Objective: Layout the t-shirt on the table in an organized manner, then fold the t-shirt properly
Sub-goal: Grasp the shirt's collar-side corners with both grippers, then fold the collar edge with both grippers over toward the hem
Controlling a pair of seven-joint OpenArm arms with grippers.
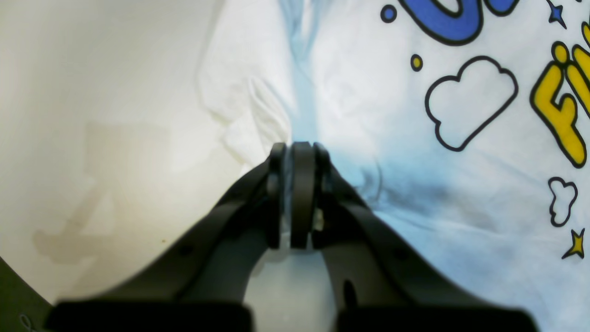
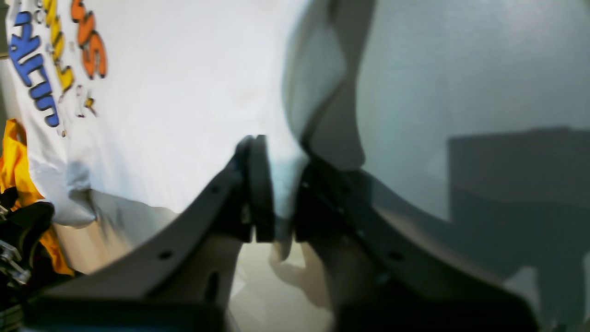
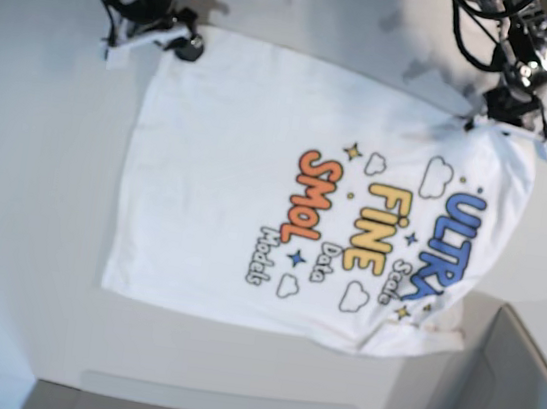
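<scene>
White t-shirt (image 3: 254, 202) on table (image 3: 31, 132), layout step: left gripper (image 1: 297, 152) pinches & right gripper (image 2: 276, 175) closes on top-of-frame edges; next, pull taut, smooth.

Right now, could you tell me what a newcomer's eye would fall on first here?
The white t-shirt spread across the table, its colourful lettering toward the base view's right. Next, the left gripper pinching a shirt edge at the far right, and the right gripper closing on cloth at the far left corner.
</scene>
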